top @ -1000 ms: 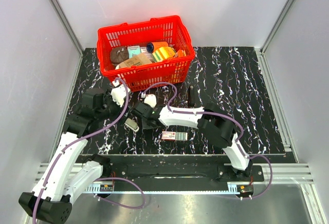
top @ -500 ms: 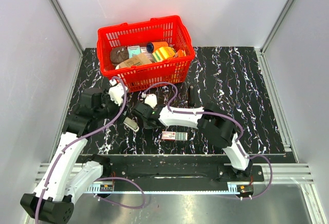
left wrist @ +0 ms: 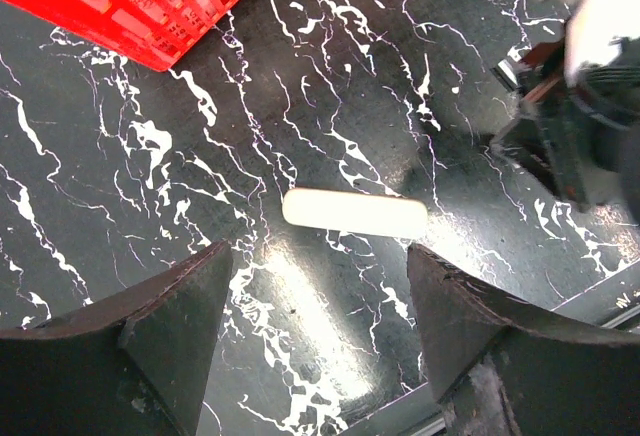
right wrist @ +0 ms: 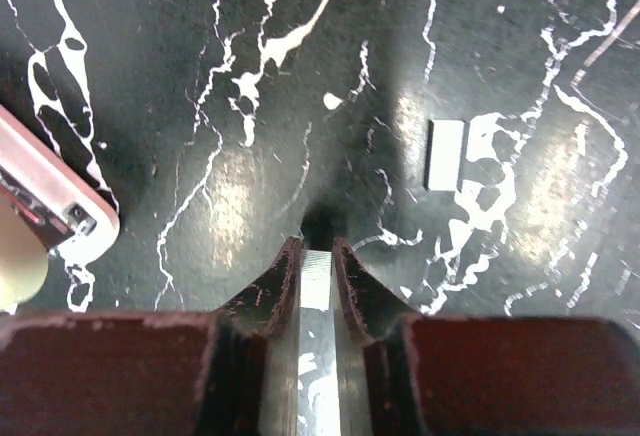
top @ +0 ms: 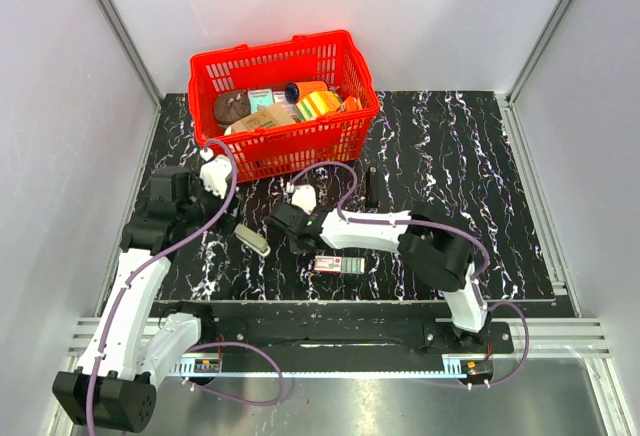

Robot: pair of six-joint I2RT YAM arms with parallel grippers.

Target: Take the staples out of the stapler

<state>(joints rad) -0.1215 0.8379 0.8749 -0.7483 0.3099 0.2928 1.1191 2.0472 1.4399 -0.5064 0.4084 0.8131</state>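
Left hand (left wrist: 318, 256) pulls back from the stapler (left wrist: 355, 214), wide open; right hand (right wrist: 316, 246) grips a staple strip (right wrist: 315, 281), second strip (right wrist: 447, 154) lies on bench (right wrist: 200, 76), so unloading looks nearly done

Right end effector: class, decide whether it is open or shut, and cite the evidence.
Shut on the silver strip of staples: dark fingers of the right end effector press both its sides.

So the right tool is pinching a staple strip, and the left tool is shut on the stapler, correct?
Not quite. The left tool is open, above the stapler without touching it, as the left wrist view shows. The right tool does pinch a staple strip.
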